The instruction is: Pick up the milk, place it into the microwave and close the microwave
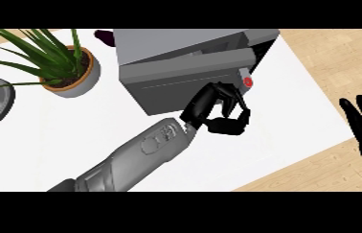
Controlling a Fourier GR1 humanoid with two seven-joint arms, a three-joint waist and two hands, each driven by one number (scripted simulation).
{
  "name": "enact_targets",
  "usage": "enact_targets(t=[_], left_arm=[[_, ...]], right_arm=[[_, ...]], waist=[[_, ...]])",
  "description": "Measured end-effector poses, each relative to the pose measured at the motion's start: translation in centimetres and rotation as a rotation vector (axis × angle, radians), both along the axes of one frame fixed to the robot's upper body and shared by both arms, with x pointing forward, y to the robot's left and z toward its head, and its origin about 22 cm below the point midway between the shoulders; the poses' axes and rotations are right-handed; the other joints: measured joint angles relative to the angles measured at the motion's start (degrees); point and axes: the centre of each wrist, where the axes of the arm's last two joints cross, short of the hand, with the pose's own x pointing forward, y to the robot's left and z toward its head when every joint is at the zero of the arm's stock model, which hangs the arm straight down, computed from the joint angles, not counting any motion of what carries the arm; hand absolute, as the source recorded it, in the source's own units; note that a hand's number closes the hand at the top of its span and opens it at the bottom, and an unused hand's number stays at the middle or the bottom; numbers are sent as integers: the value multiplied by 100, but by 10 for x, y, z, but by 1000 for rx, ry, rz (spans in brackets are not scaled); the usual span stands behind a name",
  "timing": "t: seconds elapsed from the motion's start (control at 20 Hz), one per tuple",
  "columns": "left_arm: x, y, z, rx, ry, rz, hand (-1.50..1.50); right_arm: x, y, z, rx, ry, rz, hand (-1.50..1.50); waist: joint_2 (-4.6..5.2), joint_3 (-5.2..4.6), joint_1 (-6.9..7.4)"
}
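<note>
We find the left hand, fingers curled on nothing visible, against the ajar door of the grey box-shaped microwave at the white surface's far edge. The milk is unseen, presumably inside. Risk: the curled fingers slide off the door, leaving it unlatched. The right hand rests open at the right edge.

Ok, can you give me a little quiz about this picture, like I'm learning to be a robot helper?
1. Which hand is at the microwave door? A) the left hand B) the right hand C) both
2. True or false: the right hand is curled round the milk.
3. Fill in: the leafy green thing at the view's left is a potted ____.

Key
1. A
2. False: it rests open at the view's right edge, and no milk shows anywhere.
3. plant
</note>
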Motion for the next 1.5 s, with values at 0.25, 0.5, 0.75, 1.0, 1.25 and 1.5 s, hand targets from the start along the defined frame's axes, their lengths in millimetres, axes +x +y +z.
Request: enact_targets(t=[0.25, 0.5, 0.75, 1.0, 1.25, 1.5], left_arm=[[13, 4, 6, -1, 7, 58, 150], [24, 9, 10, -5, 7, 122, 150], [25, 13, 9, -21, 10, 166, 150], [25, 15, 8, -34, 4, 200, 150], [24, 16, 8, -45, 0, 235, 150], [26, 12, 12, -48, -12, 242, 150]], right_arm=[[3, 0, 11, -8, -13, 29, -150], [5, -4, 20, -26, -18, 39, -150], [8, -9, 29, -40, -28, 41, -150], [11, -14, 37, -61, -31, 38, -150], [13, -20, 46, -90, -38, 35, -150], [16, -24, 53, -91, -43, 39, -150]], waist=[[46, 1, -143], [82, 0, -280], [77, 7, -376], [74, 8, -446], [73, 12, -511], [102, 17, -559]])
